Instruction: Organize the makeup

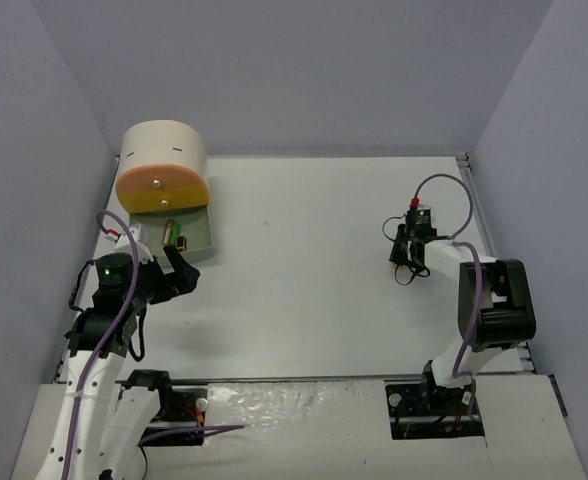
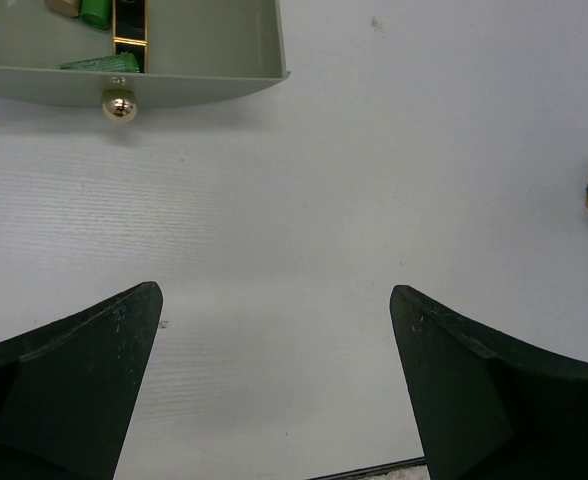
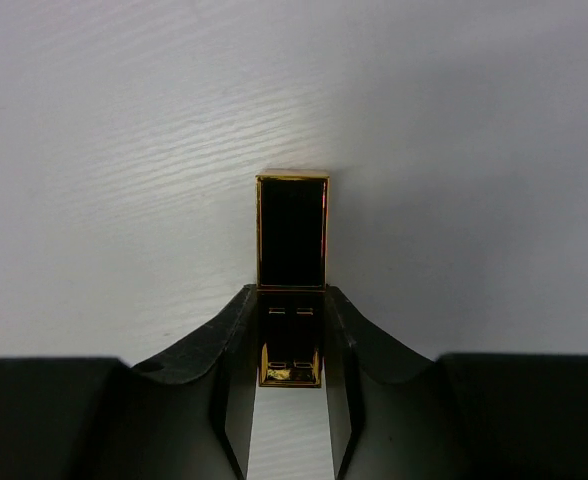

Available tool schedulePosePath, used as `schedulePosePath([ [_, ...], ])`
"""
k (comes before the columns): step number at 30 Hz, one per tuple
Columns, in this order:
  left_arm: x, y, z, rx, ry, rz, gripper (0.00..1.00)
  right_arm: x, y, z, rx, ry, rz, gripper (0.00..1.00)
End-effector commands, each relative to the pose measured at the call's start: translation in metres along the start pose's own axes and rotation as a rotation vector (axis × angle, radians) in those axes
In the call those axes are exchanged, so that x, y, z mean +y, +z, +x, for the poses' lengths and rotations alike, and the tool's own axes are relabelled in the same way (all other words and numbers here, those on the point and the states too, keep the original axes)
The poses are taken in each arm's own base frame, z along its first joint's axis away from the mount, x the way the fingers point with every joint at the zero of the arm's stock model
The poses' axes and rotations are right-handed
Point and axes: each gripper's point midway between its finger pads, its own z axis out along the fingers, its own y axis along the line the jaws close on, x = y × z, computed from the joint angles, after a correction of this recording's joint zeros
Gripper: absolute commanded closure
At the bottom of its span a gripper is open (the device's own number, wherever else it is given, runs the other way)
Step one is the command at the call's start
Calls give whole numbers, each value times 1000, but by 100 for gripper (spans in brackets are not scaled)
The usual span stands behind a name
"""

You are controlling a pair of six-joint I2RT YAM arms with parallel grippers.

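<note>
Gold-edged black tube point(image 3: 291, 245), cream drum box point(image 1: 164, 148) fronted pink and yellow, sage-green drawer point(image 2: 214, 85) with gold knob point(image 2: 119, 105), white table point(image 1: 314, 290).

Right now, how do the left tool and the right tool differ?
The left tool stands wide open and empty; the right tool is closed on the black-and-gold tube. The left tool sits near the open green drawer, while the right tool is out on the right side of the white table. Both have dark fingers and face the tabletop.
</note>
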Motion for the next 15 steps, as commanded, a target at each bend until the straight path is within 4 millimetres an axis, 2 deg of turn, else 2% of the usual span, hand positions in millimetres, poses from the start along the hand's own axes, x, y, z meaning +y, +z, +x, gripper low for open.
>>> schedulePosePath([
  [1, -29, -1, -18, -46, -49, 126, 3, 53, -10, -11, -63, -106, -78, 100],
  [6, -50, -7, -25, -41, -115, 211, 3, 131, -45, -11, -181, -197, -264, 100],
  [8, -61, -10, -28, -41, -145, 248, 3, 180, -76, -8, -256, -255, -402, 100],
  [10, -71, -11, -32, -45, -172, 279, 3, 221, -108, 6, -306, -306, -528, 100],
  [13, -86, -12, -33, -40, -206, 328, 3, 274, -158, 15, -416, -350, -720, 100],
  [15, -93, -11, -33, -38, -222, 344, 3, 295, -181, 24, -461, -386, -797, 100],
])
